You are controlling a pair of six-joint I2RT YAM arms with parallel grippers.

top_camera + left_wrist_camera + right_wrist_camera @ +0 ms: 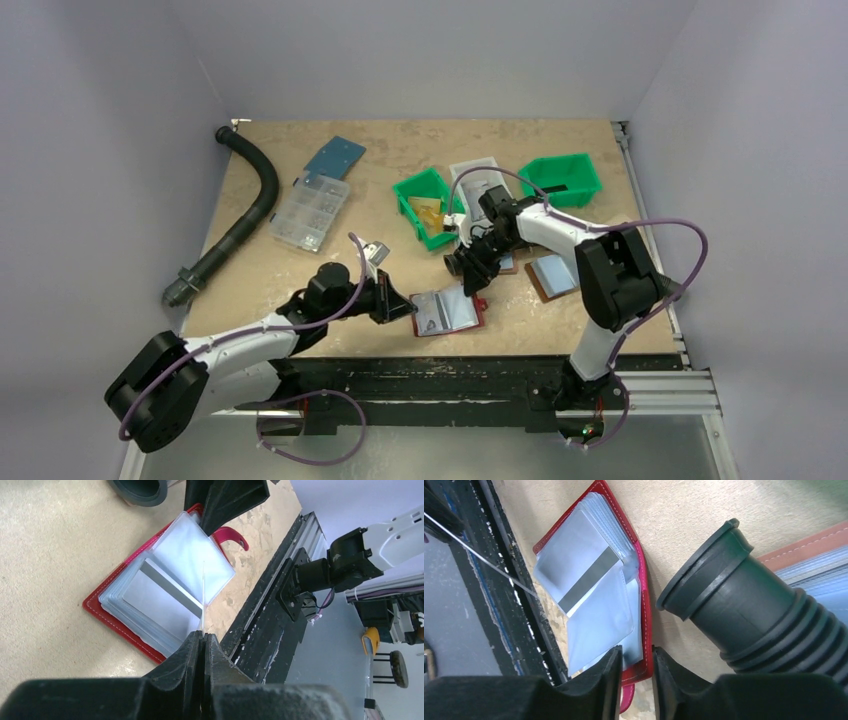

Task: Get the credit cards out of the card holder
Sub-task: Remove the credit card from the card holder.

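The dark red card holder [450,312] lies open near the table's front edge, pale pockets up. A pale card with a grey stripe [160,595] shows in its pockets, also in the right wrist view [574,575]. My left gripper [204,636] is shut on a thin pale card [203,600] seen edge-on, standing over the holder's near edge; it appears as a thin line in the right wrist view [484,555]. My right gripper [636,652] is open around the holder's red cover edge [646,630] beside the red tab [235,534].
A black ribbed tube end [749,615] lies right beside the holder. A brown folder [553,275] lies to the right. Two green bins [428,205] [560,178], a clear organiser box [310,212] and a long black hose [250,200] sit further back. The table's black front rail [270,605] is close.
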